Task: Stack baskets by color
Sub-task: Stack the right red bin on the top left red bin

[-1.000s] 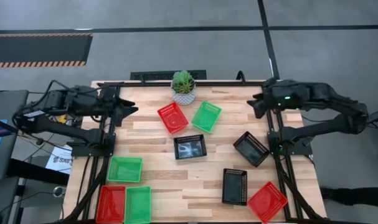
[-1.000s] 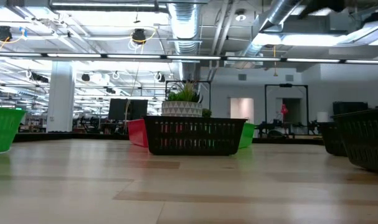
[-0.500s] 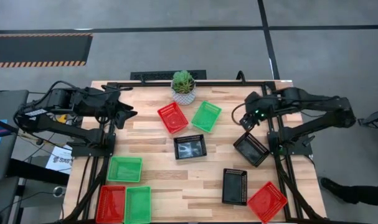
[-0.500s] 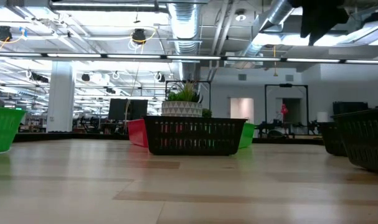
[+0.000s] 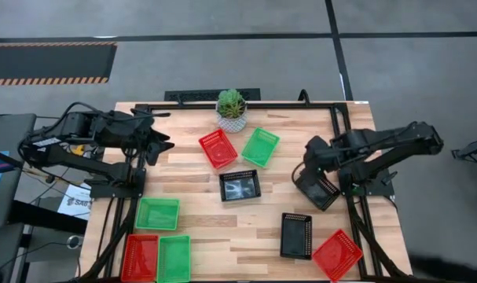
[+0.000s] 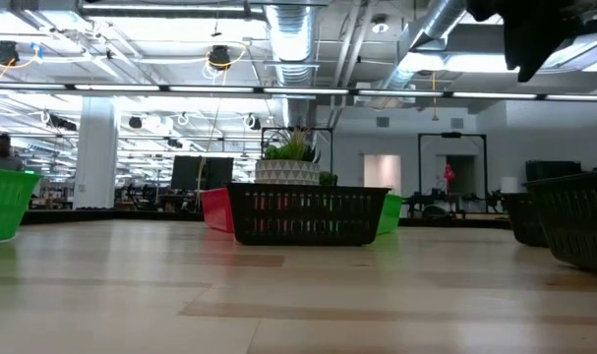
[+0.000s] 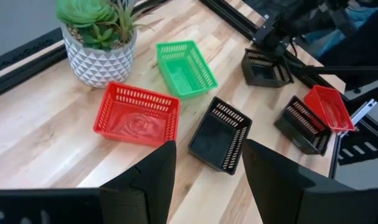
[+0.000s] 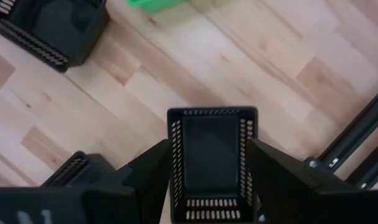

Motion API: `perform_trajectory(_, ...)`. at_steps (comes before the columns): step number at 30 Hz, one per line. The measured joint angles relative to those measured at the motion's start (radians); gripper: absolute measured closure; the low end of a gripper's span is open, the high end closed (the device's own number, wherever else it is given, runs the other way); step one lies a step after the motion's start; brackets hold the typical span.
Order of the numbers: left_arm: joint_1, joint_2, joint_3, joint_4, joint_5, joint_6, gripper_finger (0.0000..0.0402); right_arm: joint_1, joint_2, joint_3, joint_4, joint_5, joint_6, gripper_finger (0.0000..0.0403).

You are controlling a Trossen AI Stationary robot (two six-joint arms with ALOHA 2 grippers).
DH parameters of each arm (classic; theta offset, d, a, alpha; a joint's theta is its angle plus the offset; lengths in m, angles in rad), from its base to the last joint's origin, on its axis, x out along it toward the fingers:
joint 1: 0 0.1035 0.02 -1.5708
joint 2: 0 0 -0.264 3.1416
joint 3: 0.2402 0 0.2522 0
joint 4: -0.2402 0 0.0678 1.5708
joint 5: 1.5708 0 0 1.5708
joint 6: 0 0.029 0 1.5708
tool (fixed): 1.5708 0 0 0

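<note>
Right gripper (image 8: 204, 180), fingers spread wide and empty, poised directly over black basket (image 8: 212, 158) at table's 3 o'clock edge (long axis running between the fingers); left gripper (image 7: 207, 180) parted, farther off.

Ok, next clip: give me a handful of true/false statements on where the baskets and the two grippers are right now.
1. The right gripper is open above a black basket near the table's right edge. True.
2. Both red baskets sit by the plant. False: one red basket is next to the plant; the others are at the front left and front right.
3. The left gripper holds a green basket. False: it is open and empty, over the table's left rear part.
4. Three black baskets lie separately, none stacked. True: the other two are at the centre and front right.
5. A green basket lies beside the red one near the plant. True.
</note>
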Motion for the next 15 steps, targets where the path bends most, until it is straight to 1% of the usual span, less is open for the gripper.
perform_trajectory(3, -0.016, 0.009, 0.0, 0.032, -0.004, 0.005, 0.0228, 0.05, -0.007, -0.028, 0.008, -0.002, 0.051, 0.0168)
perform_trajectory(8, -0.07, 0.041, 0.0, 0.075, -0.004, 0.007, 0.0228, 0.127, -0.006, -0.082, 0.026, -0.055, 0.132, 0.0168)
perform_trajectory(12, -0.136, 0.084, 0.0, 0.115, -0.057, 0.002, 0.0228, 0.195, -0.006, -0.115, 0.036, -0.078, 0.203, 0.0168)
perform_trajectory(15, -0.174, 0.124, 0.0, 0.185, -0.076, 0.01, 0.0228, 0.244, -0.006, -0.12, 0.04, -0.078, 0.236, 0.0168)
